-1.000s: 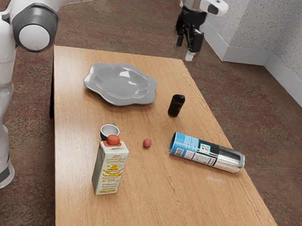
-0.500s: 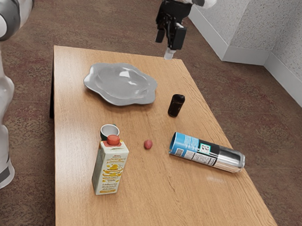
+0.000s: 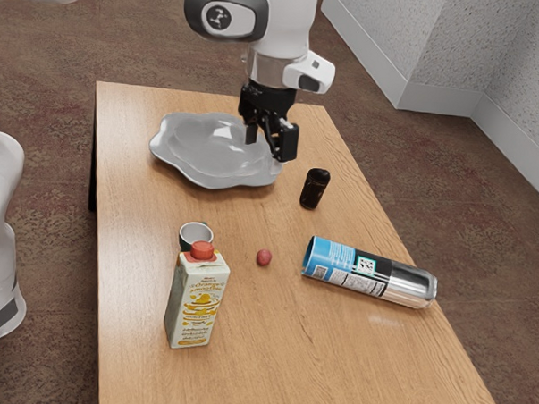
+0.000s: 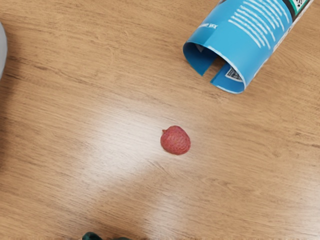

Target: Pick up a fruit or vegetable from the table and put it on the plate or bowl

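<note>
Red lychee [image 3: 263, 257], one, on wooden desk [image 3: 289, 364] between one carton [image 3: 196, 299] and one blue can [image 3: 369, 272]. One grey plate [image 3: 196, 150] farther back; gripper [image 3: 268, 148] above its rim, fingers apart, empty. Cup [image 3: 196, 235] half-hidden behind carton.

On light-brown wooden table [image 3: 272, 345]: grey wavy-rimmed plate [image 3: 169, 148] toward far end; small dark upright bottle [image 3: 314, 188] nearby; tiny red lychee [image 3: 263, 257] between yellow-and-white carton [image 3: 196, 297] (upright, red cap) and blue-labelled metal can [image 3: 369, 273] on its side; small dark cup [image 3: 196, 235] just behind carton.
</note>
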`<state>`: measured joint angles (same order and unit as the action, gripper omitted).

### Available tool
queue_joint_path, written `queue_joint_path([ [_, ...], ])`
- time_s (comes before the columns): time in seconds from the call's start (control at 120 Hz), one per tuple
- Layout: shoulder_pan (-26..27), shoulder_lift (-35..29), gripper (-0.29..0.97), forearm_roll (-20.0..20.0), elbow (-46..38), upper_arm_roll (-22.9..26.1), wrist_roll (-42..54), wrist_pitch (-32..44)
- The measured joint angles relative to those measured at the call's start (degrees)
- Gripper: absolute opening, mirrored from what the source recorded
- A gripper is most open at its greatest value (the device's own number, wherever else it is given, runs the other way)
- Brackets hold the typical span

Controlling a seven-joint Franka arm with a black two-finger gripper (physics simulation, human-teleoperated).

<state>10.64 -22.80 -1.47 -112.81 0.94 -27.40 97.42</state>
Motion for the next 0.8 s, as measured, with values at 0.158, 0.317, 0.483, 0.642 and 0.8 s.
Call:
queue_joint_path([
  [0.158, 0.00, 0.97, 0.68, 2.07, -0.93, -0.01, -2.54, -1.31],
  [0.317, 0.00, 2.34, 0.68, 2.73, -4.09, 0.14, -4.12, -1.46],
  [0.483, 0.00, 2.60, 0.68, 2.95, -6.72, 1.94, -5.33, 0.32],
  [0.642, 0.00, 5.00, 0.68, 3.05, -6.91, 2.87, -6.22, 1.91],
  [0.8, 0.00, 8.12, 0.68, 2.80, -5.71, 2.46, -6.80, 2.93],
])
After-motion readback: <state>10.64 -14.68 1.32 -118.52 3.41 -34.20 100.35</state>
